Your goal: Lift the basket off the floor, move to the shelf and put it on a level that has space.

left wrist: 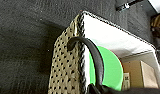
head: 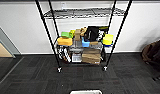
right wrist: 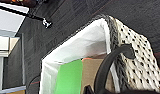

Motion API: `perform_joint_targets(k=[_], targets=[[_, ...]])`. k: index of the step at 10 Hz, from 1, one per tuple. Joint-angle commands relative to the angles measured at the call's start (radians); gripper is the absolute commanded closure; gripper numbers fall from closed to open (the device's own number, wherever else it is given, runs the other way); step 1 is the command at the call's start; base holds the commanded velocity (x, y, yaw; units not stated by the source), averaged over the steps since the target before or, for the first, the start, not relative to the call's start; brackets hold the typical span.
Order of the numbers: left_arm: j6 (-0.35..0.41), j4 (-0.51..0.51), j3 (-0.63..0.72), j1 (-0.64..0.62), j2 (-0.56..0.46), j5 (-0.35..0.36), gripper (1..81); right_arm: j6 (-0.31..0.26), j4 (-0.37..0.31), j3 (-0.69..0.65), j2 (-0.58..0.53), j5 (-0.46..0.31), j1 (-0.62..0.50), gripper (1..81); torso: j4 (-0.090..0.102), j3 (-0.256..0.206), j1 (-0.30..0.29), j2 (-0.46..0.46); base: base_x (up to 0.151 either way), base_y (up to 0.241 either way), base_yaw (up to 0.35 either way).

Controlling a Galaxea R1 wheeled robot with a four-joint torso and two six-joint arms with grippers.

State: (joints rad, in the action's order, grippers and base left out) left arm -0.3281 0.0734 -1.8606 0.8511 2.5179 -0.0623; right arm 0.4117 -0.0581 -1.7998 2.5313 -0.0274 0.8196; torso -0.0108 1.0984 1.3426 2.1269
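Note:
The basket [head: 86,92] shows as a white rim at the near edge of the head view, in front of the shelf [head: 47,32]. Its speckled weave [left wrist: 63,67] and white lining fill the left wrist view; a green object [left wrist: 108,67] and a cardboard box [left wrist: 138,75] lie inside. A dark handle [left wrist: 96,55] arcs up into my left gripper [left wrist: 96,90]. The other handle [right wrist: 108,65] runs into my right gripper [right wrist: 96,91] beside the weave [right wrist: 141,57]. The floor [head: 33,80] is dark carpet. The level [head: 83,12] is a bare wire grid.
The tier below [head: 83,37] is crowded with coloured items, and cardboard boxes [head: 91,56] fill the lowest one. The shelf stands on castors [head: 59,69] against a white wall. A brown bag [head: 153,52] sits at the right, and a doorway with tan flooring [head: 1,50] at the left.

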Motion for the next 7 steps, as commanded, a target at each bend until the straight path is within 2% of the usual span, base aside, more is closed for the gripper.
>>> perform_joint_targets(k=[1, 7], targets=[[-0.011, 0.028, 0.075, -0.134, -0.031, -0.014, 81.1, 0.009, -0.008, 0.068, -0.018, -0.006, -0.113, 81.1, 0.000, -0.096, -0.062, -0.096, 0.000, 0.000, 0.000], [-0.014, 0.025, 0.170, -0.160, -0.083, -0.045, 81.1, 0.004, -0.003, 0.123, -0.055, 0.001, -0.096, 81.1, 0.000, -0.288, -0.187, -0.288, 0.000, 0.000, 0.000]])
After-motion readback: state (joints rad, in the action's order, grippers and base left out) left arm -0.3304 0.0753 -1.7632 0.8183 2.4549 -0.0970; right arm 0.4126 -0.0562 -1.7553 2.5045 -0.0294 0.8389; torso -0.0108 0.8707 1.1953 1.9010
